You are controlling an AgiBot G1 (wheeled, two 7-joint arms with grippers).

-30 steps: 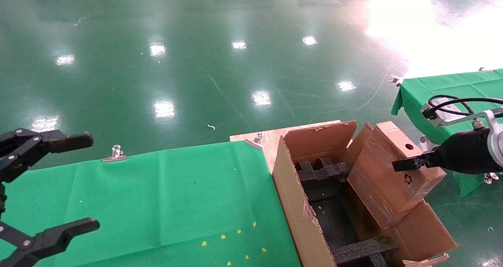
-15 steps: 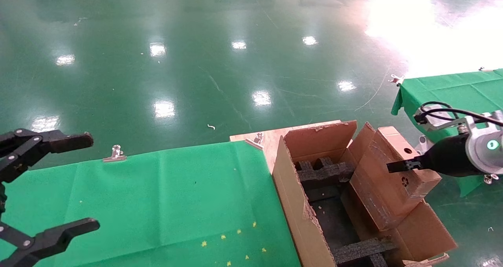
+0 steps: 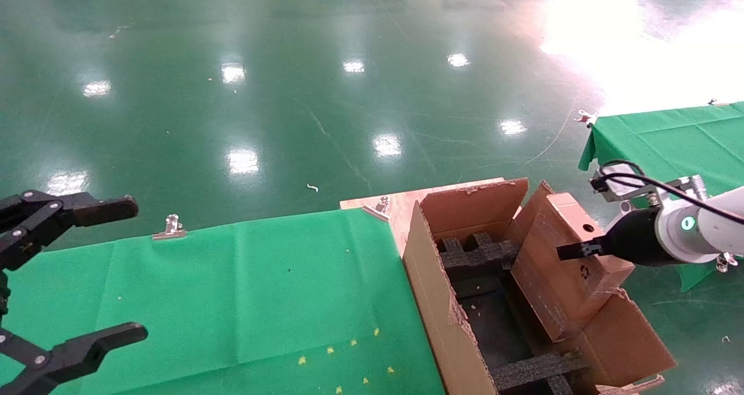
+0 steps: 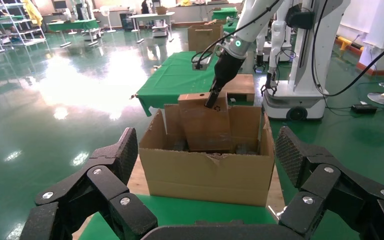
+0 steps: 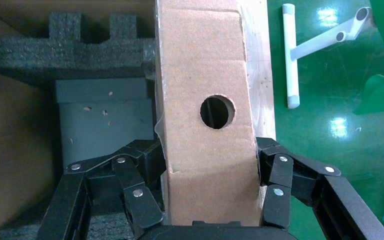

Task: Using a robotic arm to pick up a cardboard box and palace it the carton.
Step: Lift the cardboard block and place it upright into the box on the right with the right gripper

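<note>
The small brown cardboard box (image 3: 555, 279) stands tilted with its lower end inside the big open carton (image 3: 433, 302), against the carton's right side. My right gripper (image 3: 572, 248), on the white arm, is shut on the box's upper end. The right wrist view shows its black fingers (image 5: 147, 162) pressed on both broad faces of the cardboard box (image 5: 205, 65), just below the round hole, with black foam dividers (image 5: 70, 50) beneath. From the left wrist view the carton (image 4: 205, 175) holds the upright cardboard box (image 4: 205, 127). My left gripper (image 3: 135, 269) hangs open and empty at the table's far left.
A green cloth (image 3: 261, 302) covers the table left of the carton, pinned by metal clips (image 3: 170, 227). A second green-covered table (image 3: 668, 133) stands at the right behind my right arm. Glossy green floor lies beyond. Torn carton flaps (image 3: 628, 343) spread to the right.
My right gripper has moved left and a little down with the cardboard box, which now sits deeper in the carton. The left arm has not moved.
</note>
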